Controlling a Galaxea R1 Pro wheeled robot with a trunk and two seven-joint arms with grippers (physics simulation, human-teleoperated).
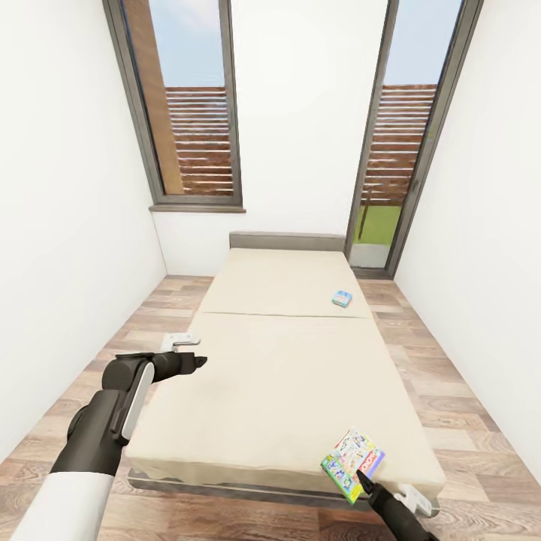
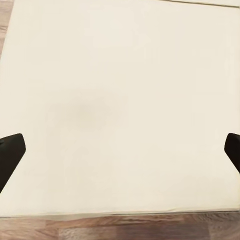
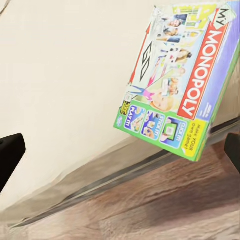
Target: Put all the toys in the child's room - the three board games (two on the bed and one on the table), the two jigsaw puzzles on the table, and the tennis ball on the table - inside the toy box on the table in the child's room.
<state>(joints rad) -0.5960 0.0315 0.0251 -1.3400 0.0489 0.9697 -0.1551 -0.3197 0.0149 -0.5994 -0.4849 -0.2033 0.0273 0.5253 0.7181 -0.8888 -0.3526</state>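
Left arm bends at the elbow, forearm level, its pincer [image 1: 197, 362] pointing right, fingers [image 2: 11, 155] spread wide. Right pincer [image 1: 366, 479] reaches up and forward, likewise agape.

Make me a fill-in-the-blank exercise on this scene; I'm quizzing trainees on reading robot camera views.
1. The green-edged board game lies on the bed at the corner nearest the ____ gripper.
2. The big word printed on its red band is ____.
3. The small blue board game lies nearer the bed's ____ than its foot.
4. The left gripper hangs over the plain cover with its fingers ____.

Missing words: right; MONOPOLY; headboard; open
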